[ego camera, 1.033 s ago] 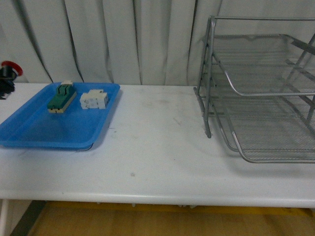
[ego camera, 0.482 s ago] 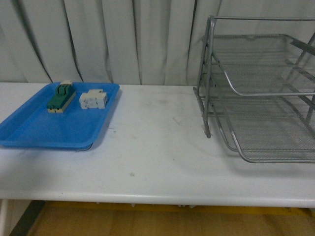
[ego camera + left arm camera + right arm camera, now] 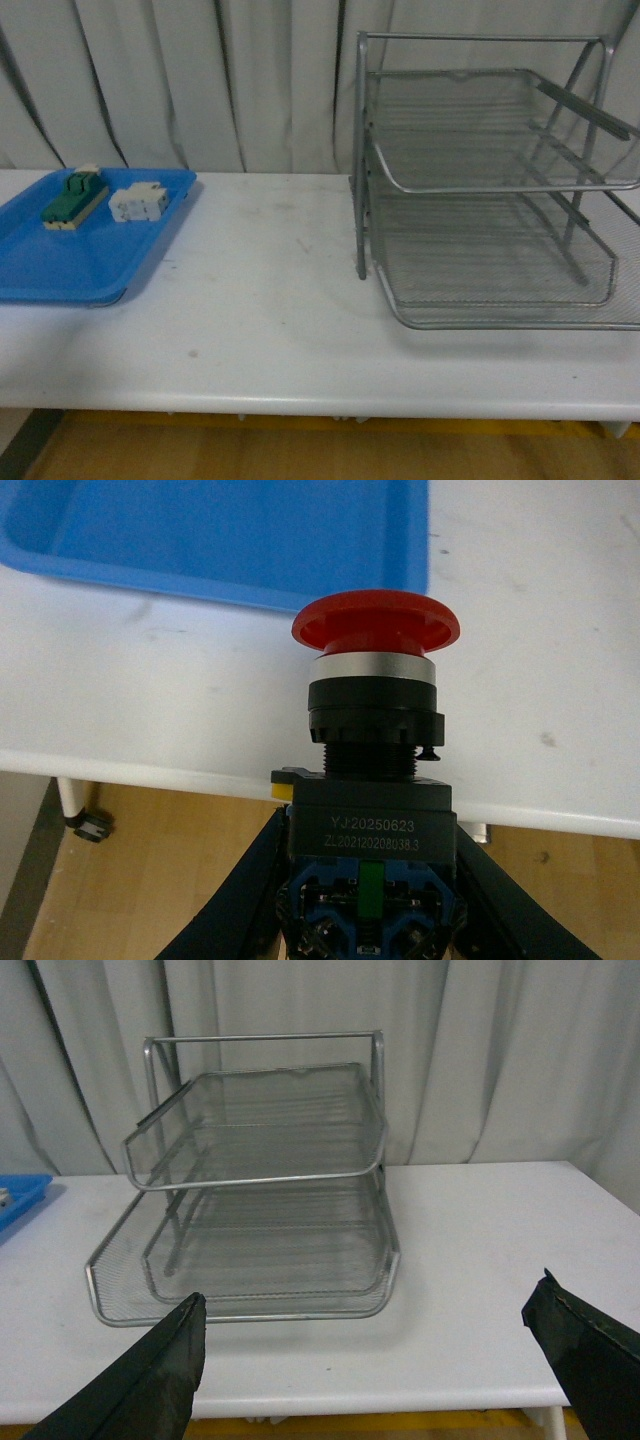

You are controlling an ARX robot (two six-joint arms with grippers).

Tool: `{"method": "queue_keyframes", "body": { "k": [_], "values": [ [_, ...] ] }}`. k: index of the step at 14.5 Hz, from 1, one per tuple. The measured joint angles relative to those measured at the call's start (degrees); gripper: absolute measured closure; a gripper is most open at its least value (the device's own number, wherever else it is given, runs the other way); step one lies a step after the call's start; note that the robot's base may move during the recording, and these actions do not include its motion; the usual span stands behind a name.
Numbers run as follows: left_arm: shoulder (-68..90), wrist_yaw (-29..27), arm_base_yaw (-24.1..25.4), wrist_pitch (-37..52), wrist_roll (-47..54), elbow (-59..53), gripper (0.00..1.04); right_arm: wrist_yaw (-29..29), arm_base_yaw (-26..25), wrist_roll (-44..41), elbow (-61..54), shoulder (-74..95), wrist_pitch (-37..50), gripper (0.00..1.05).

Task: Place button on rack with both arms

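The left gripper [image 3: 368,855] is clamping the button [image 3: 372,730] by its dark blocky body. The red mushroom cap is pointing away from the wrist, with a silver collar showing just under it. In the left wrist view the button is showing against the near edge of the white table [image 3: 150,680], and a corner of the blue tray [image 3: 220,540] is lying beyond it. The right gripper [image 3: 370,1360] is holding nothing, with its fingers spread wide and facing the rack [image 3: 250,1182]. In the front view neither arm is showing. There the rack is standing at about 2 o'clock on the table. The blue tray is lying at 9 o'clock, carrying a green-and-cream block [image 3: 72,198] and a white blocky component [image 3: 139,201], near each other but apart.
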Motion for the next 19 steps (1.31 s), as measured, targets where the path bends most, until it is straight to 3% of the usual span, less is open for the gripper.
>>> {"method": "queue_keyframes", "body": {
  "k": [9, 13, 19],
  "values": [
    [-1.11, 0.09, -0.44, -0.11, -0.26, -1.01, 0.69, 0.00, 0.00, 0.00, 0.00, 0.00, 0.17, 0.06],
    [-0.42, -2.43, -5.18, -1.27, -1.62, 4.00, 0.69, 0.20, 0.00, 0.00, 0.00, 0.00, -0.07, 0.06],
    [8.50, -3.56, -28.30, -1.75, -4.39, 17.75, 0.69, 0.04, 0.00, 0.00, 0.00, 0.00, 0.02, 0.06]
  ]
}}
